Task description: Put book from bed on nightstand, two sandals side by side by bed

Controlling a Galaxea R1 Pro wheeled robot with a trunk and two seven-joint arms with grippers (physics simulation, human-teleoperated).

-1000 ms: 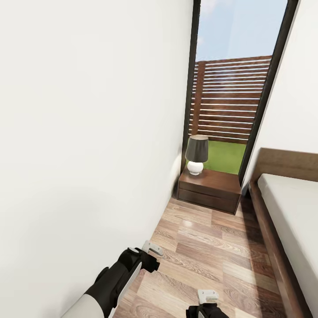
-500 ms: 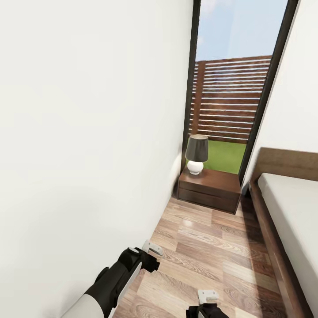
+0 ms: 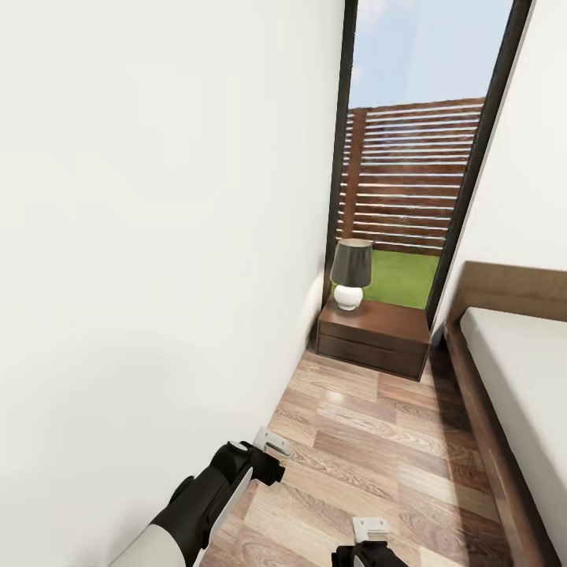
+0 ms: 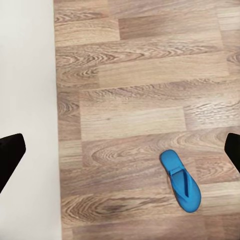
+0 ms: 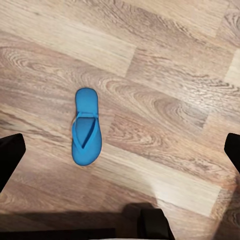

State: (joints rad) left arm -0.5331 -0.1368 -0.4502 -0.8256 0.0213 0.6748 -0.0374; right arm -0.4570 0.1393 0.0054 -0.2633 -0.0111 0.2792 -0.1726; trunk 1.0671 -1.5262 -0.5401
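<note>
No change is noted over the last second. Both grippers, left (image 4: 120,150) and right (image 5: 120,150), are spread wide and empty. 1 sandal (image 5: 86,127) is recorded flat on the floor (image 3: 378,441), ungrasped.

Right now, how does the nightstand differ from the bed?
The nightstand is a dark reddish-brown cabinet with a drawer front; the bed is a brown frame holding an off-white mattress. The nightstand carries a lamp; the visible part of the bed lies bare. The nightstand stands under the window, next to the left wall; the bed runs along the right. Both are low, dark wood, resting on the plank floor.
</note>
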